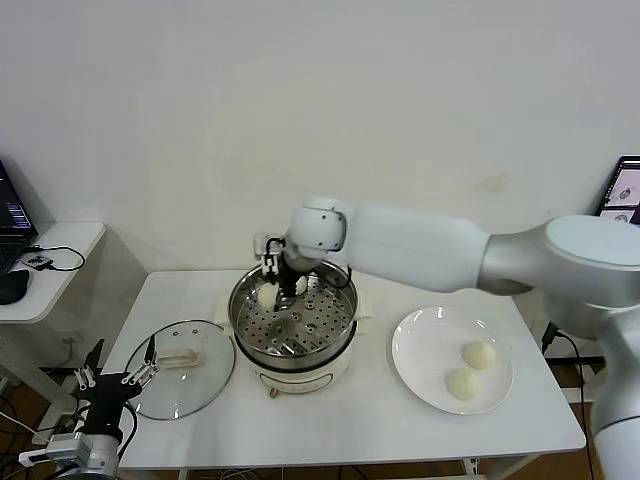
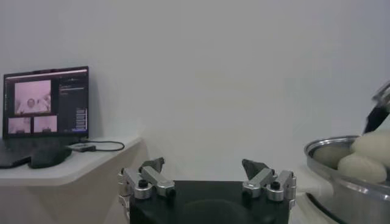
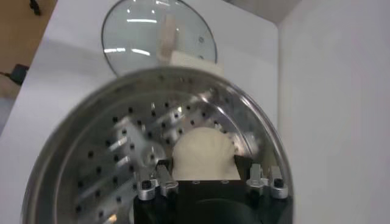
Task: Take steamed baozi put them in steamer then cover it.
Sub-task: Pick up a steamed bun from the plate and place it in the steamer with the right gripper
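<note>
White tabletop [image 1: 330, 420] carries everything. My left end effector [image 1: 112, 380] waits spread wide, raised at the edge beside the glass lid [image 1: 185, 375], set aside so the steamer [image 1: 292, 322] stays uncovered. My right end effector [image 1: 284, 287] grasps a baozi [image 3: 204, 155] over its perforated tray; two baozi [image 1: 470, 368] remain on the plate [image 1: 420, 345].

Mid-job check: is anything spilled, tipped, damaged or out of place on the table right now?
Nothing stands out. The steamer sits upright, its glass lid lies flat beside it, and two baozi wait on the white plate. The right gripper holds a bun inside the steamer.
</note>
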`<act>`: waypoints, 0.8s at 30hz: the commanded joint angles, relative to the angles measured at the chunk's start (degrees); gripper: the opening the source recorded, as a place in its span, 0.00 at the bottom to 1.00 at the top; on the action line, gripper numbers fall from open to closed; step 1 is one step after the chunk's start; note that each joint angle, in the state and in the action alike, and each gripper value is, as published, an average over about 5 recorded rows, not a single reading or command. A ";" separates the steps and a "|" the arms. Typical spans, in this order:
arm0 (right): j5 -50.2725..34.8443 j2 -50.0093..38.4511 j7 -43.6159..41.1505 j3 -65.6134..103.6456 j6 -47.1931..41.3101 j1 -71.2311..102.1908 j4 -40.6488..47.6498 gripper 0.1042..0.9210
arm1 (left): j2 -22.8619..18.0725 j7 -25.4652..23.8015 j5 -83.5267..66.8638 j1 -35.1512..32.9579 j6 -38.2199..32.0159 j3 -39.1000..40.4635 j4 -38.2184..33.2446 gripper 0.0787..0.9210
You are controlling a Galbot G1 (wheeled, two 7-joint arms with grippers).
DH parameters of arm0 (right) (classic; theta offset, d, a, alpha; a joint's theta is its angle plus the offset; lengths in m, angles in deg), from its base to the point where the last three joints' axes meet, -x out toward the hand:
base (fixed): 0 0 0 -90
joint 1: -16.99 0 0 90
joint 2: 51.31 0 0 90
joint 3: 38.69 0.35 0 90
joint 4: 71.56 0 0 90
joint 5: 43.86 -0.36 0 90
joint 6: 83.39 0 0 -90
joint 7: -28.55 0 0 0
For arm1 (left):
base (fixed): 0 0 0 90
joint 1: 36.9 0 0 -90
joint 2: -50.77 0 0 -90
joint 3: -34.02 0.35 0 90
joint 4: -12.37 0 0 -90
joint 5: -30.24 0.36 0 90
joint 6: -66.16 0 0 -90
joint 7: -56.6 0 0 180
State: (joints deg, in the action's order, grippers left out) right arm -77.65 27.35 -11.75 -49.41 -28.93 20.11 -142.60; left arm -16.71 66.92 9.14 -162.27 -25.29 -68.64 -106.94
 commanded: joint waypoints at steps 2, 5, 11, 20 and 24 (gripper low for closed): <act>-0.54 7.34 2.38 -0.53 -2.26 3.73 5.34 0.66 | 0.00 -0.07 -0.02 0.07 -0.10 0.06 0.16 0.88; 0.11 7.87 2.51 -0.66 -2.41 4.01 6.31 0.66 | 0.00 -0.08 -0.05 0.10 -0.20 0.12 0.19 0.88; 1.29 8.41 2.86 -0.71 -2.50 4.58 7.50 0.66 | 0.12 -0.11 -0.08 0.18 -0.34 0.18 0.28 0.88; 2.26 8.33 2.79 -0.61 -2.69 4.17 8.37 0.66 | 0.03 -0.11 -0.10 0.19 -0.42 0.36 0.15 0.88; 2.15 7.85 1.96 -0.57 -2.99 3.91 7.67 0.69 | 0.02 -0.11 -0.09 0.10 -0.42 0.36 0.02 0.88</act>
State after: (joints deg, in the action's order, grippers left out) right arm -75.81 34.51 -9.54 -49.96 -31.54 23.77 -135.39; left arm -16.71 66.83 9.03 -162.17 -25.72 -68.27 -106.89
